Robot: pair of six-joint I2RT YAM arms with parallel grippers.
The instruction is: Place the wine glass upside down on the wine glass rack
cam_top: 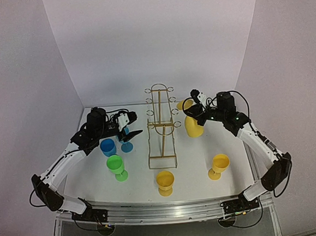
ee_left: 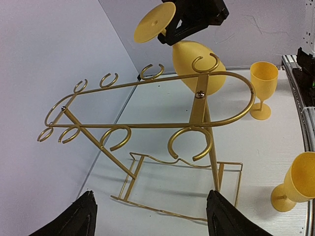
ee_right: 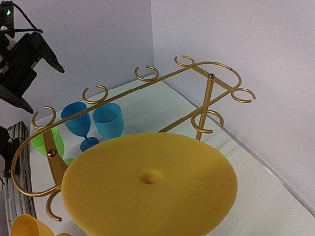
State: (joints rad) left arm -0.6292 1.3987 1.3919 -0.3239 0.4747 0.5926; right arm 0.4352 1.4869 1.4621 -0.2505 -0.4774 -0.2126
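Observation:
The gold wire wine glass rack (cam_top: pixel 161 118) stands upright in the middle of the table; it also shows in the left wrist view (ee_left: pixel 197 93) and the right wrist view (ee_right: pixel 209 93). My right gripper (cam_top: pixel 197 110) is shut on the stem of a yellow wine glass (cam_top: pixel 193 127), held upside down and tilted, just right of the rack's ring loops. In the left wrist view its bowl (ee_left: pixel 189 54) hangs behind a loop. Its foot (ee_right: pixel 150 191) hides my right fingers. My left gripper (cam_top: pixel 131 134) is open and empty left of the rack, facing it (ee_left: pixel 150 216).
Two blue glasses (cam_top: pixel 108 147) (cam_top: pixel 127 145) and a green one (cam_top: pixel 116 166) stand left of the rack. Yellow glasses stand in front (cam_top: pixel 164 181) and at the right (cam_top: pixel 220 165). White walls close in the back and sides.

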